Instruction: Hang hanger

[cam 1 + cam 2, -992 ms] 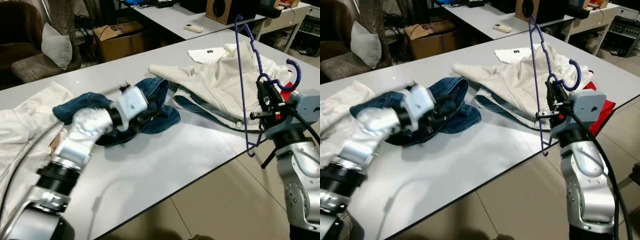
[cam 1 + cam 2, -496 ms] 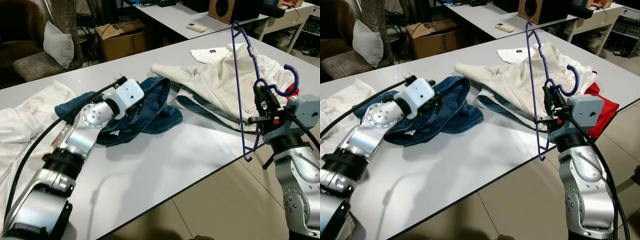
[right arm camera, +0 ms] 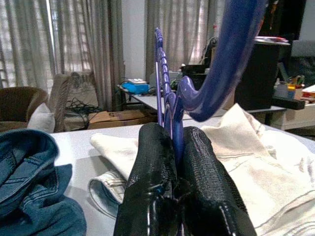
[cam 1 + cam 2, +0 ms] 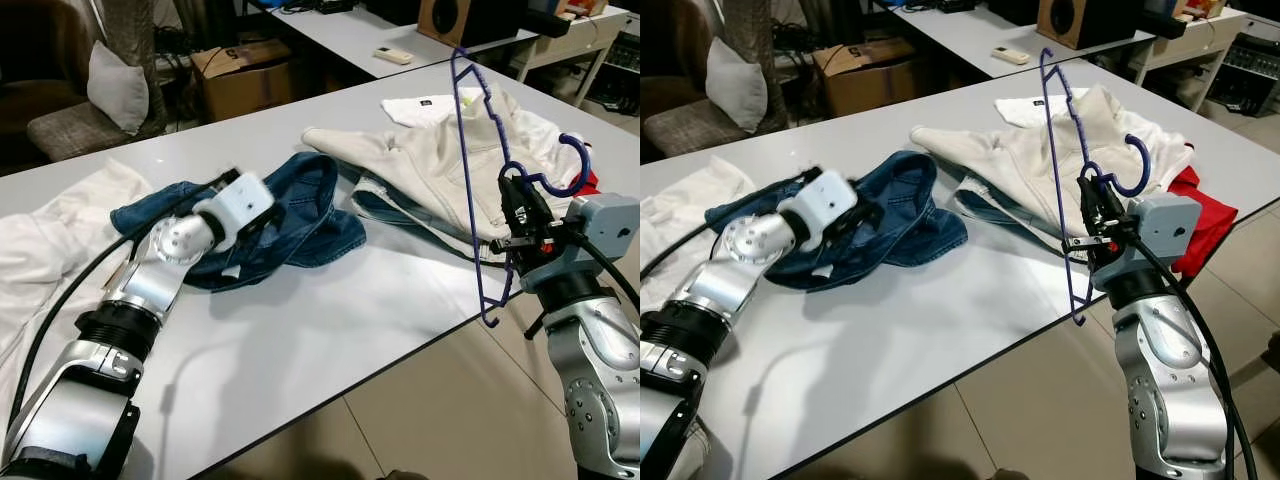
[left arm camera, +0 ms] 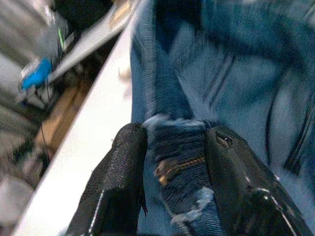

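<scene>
Thin blue plastic clothes hanger [image 4: 470, 170] held upright off the near right corner of the grey rectangular tabletop [image 4: 330, 330], hook curling away from the table, lowest corner hanging just past the table edge. Right gripper [image 4: 512, 205] clenched on the hanger's neck just under the hook; in the right wrist view both black fingers [image 3: 152, 182] pressed tight against the blue bar [image 3: 173, 123]. Beside the hanger, on the table, a rumpled cream-white jacket [image 4: 430, 160] spread over a pale striped garment [image 4: 400, 215], with a patch of red cloth [image 4: 1200, 215] at the table's far right edge.

Toward the middle of the table, a crumpled dark blue denim garment [image 4: 300, 220]. Left gripper [image 5: 170, 162] down on it, 2 black fingers [image 5: 123, 167] straddling and grasping a frayed seam of the denim. Left arm stretched across the table's near left part.

At the table's left end, a loose white cloth [image 4: 50, 240]. Beyond the table, a brown cardboard box [image 4: 235, 70], a grey cushion [image 4: 112, 85] on a dark chair, and a second table with a small white remote [image 4: 386, 56].
</scene>
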You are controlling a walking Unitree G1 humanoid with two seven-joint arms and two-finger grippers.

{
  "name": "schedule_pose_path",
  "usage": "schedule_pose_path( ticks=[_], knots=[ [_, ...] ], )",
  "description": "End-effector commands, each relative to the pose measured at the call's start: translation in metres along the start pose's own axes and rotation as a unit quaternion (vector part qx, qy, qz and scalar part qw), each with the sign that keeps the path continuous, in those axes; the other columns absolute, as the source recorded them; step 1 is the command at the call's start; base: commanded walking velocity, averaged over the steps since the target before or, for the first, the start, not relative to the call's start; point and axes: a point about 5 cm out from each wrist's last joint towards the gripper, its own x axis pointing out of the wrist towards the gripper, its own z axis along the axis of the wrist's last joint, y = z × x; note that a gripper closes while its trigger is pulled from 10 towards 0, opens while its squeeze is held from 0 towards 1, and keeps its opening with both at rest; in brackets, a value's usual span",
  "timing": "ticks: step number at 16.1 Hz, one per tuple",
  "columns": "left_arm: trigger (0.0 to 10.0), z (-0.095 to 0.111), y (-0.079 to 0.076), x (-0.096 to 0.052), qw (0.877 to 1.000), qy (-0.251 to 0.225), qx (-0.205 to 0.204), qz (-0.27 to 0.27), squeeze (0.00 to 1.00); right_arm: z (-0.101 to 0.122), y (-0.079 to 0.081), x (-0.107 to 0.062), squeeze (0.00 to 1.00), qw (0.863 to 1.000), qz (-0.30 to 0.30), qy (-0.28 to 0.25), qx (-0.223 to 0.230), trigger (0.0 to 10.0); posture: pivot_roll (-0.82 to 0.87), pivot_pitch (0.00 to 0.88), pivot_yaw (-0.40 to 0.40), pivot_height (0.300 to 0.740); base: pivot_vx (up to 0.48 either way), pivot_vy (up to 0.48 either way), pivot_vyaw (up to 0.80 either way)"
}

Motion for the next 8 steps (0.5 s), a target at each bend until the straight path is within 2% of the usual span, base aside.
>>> schedule_pose_path(
  ticks=[1, 2, 3, 6, 8],
  knots=[
    [4.7, 0.003, 0.007, 0.002, 1.000, -0.003, -0.018, 0.010, 0.00, 0.002, 0.004, 0.001, 0.00, 1.000, 0.012, -0.002, 0.003, 10.0, -0.24, 0.000, 0.039, 0.740, 0.000, 0.000, 0.00],
    [3.1, 0.005, 0.008, 0.002, 1.000, -0.008, -0.024, 0.011, 0.00, 0.002, 0.004, 0.000, 0.00, 1.000, 0.012, -0.001, 0.003, 10.0, -0.24, 0.000, 0.038, 0.740, 0.000, 0.000, 0.00],
    [0.0, 0.011, 0.011, 0.002, 0.999, -0.023, -0.030, 0.012, 0.00, 0.003, 0.004, 0.000, 0.00, 1.000, 0.011, -0.002, 0.003, 10.0, -0.24, 0.000, 0.034, 0.740, 0.000, 0.000, 0.00],
    [0.0, 0.016, 0.010, 0.004, 0.999, -0.038, -0.036, 0.004, 0.00, 0.002, 0.006, 0.001, 0.00, 1.000, 0.021, 0.002, 0.000, 10.0, -0.24, 0.000, 0.034, 0.740, 0.000, 0.000, 0.00],
    [0.0, 0.012, 0.008, 0.005, 0.999, -0.021, -0.037, -0.006, 0.00, 0.000, 0.007, -0.001, 0.00, 1.000, 0.027, 0.008, -0.003, 10.0, -0.24, 0.000, 0.040, 0.740, 0.000, 0.000, 0.00]
  ],
)
